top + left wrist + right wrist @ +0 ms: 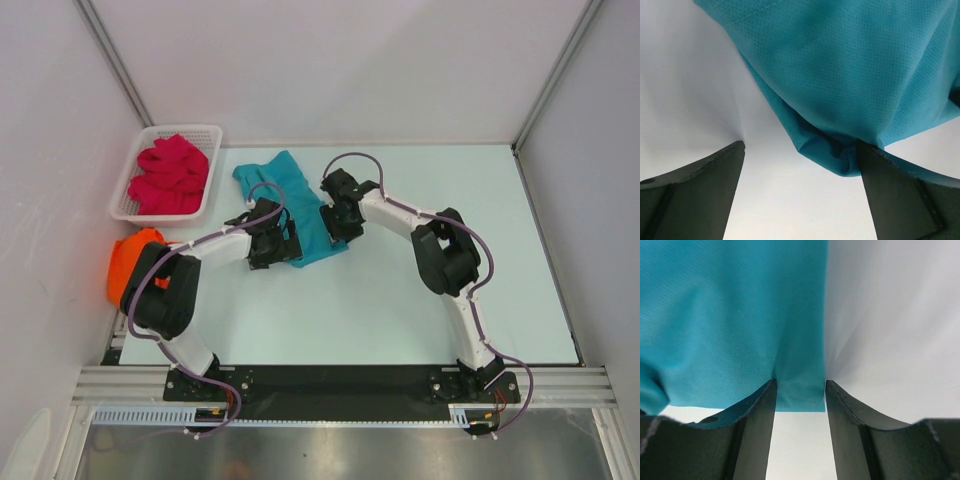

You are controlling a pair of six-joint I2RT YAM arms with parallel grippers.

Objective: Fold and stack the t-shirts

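Note:
The teal-blue t-shirt lies folded into a narrow strip on the pale table, running from back left to front right. My left gripper sits at its near left edge. In the left wrist view that gripper is wide open, and a rounded fold of teal cloth touches its right finger. My right gripper is at the strip's right side. It is open, with a flat corner of the teal cloth lying between its fingertips. The crimson-pink t-shirt is bunched in the basket. The orange t-shirt is crumpled at the left edge.
A white lattice basket stands at the back left corner of the table. Grey walls close in on the left, back and right. Both arm bases are bolted to the black rail at the near edge.

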